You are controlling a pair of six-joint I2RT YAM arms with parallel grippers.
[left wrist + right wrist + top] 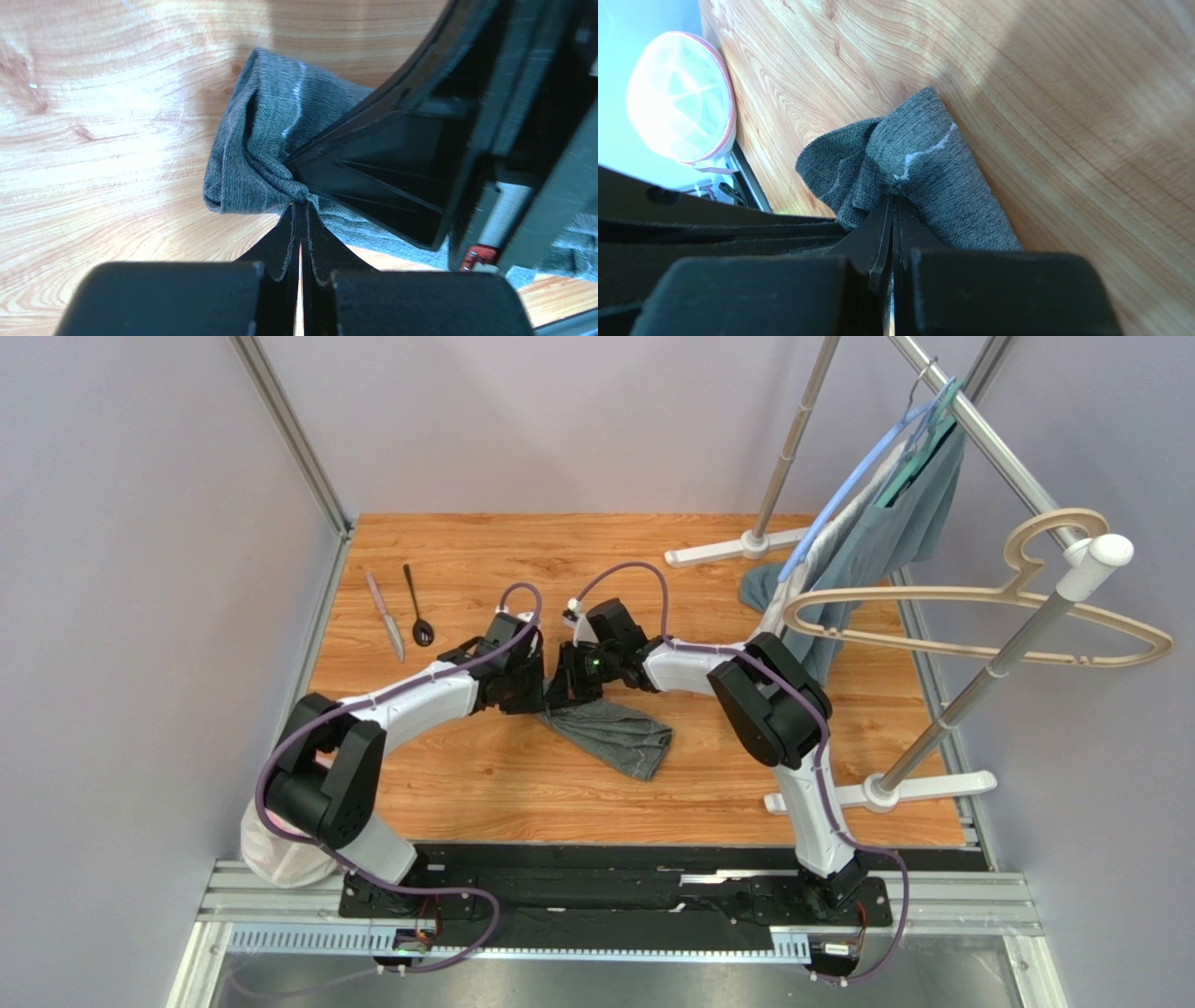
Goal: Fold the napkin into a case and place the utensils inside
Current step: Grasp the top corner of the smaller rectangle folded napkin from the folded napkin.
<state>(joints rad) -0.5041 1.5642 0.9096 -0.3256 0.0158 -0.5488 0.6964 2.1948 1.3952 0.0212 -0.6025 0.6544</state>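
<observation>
The dark grey napkin (617, 731) hangs bunched between the two grippers at the table's middle, its lower part draped on the wood. My left gripper (540, 689) is shut on one edge of the napkin (260, 150); the right gripper (575, 679) is shut on the edge beside it, pale stitching showing on the napkin (927, 164). The two grippers nearly touch. The silver knife (385, 615) and the black spoon (418, 606) lie side by side at the far left of the table.
A clothes rack (898, 546) with a teal-grey garment (898, 525) and a beige hanger (982, 616) stands at the right; its white feet (884, 788) rest on the table. A white mesh bag (678, 98) lies off the near left edge.
</observation>
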